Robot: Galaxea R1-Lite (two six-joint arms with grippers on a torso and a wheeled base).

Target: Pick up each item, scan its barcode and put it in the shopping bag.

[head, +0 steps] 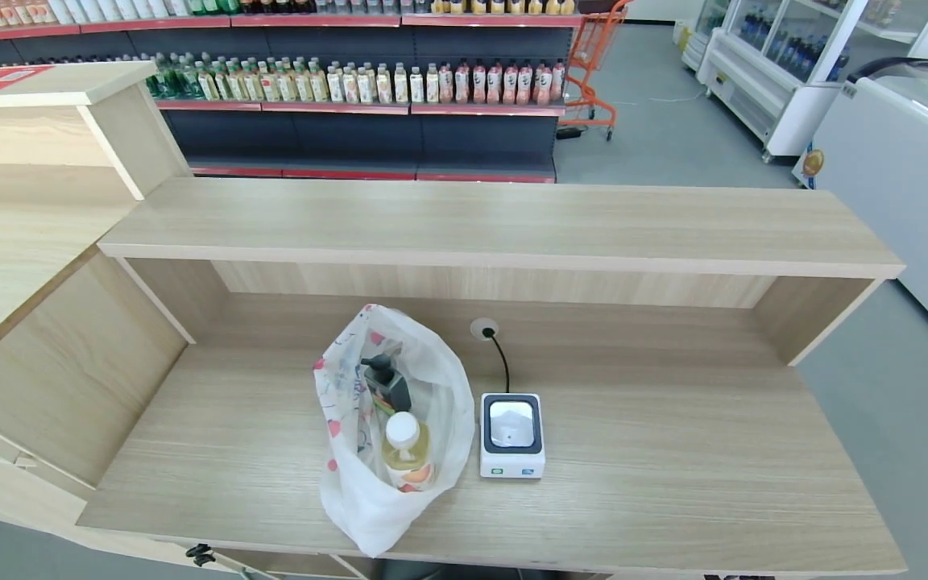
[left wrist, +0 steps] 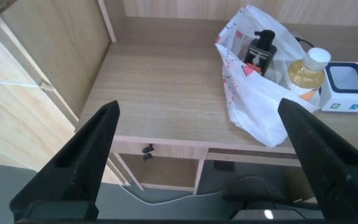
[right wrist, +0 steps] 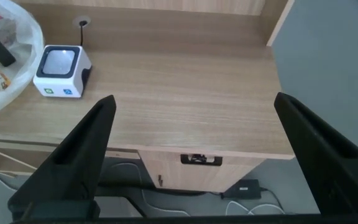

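Shelves of bottled drinks (head: 367, 80) are lining the supermarket aisle behind the pale wooden checkout counter (head: 673, 451) where I am working. On my left, my left claw (left wrist: 199, 109) is hovering back from the counter's front edge, its two fingers spread wide and gripping nothing. Beyond it the shopping bag (head: 367, 499) is slumping on the counter with its mouth gaping up toward me. That is letting both items inside show: a dark pump bottle (head: 387, 385) is standing toward the back, and a yellow drink bottle (head: 408, 451) with a white cap is leaning nearer the front. Just beside the bag, to its right, the white barcode scanner (head: 512, 435) is sitting window-up, its black cable (head: 503, 358) running back to a hole in the counter, so an item can pass over it on the way into the bag. Farther right, my right claw (right wrist: 194, 102) is hanging off the front edge too, fingers equally wide apart and carrying nothing. With both items lying in the bag, I am judging the scanning and bagging as good as finished, which is why both claws are idling open.
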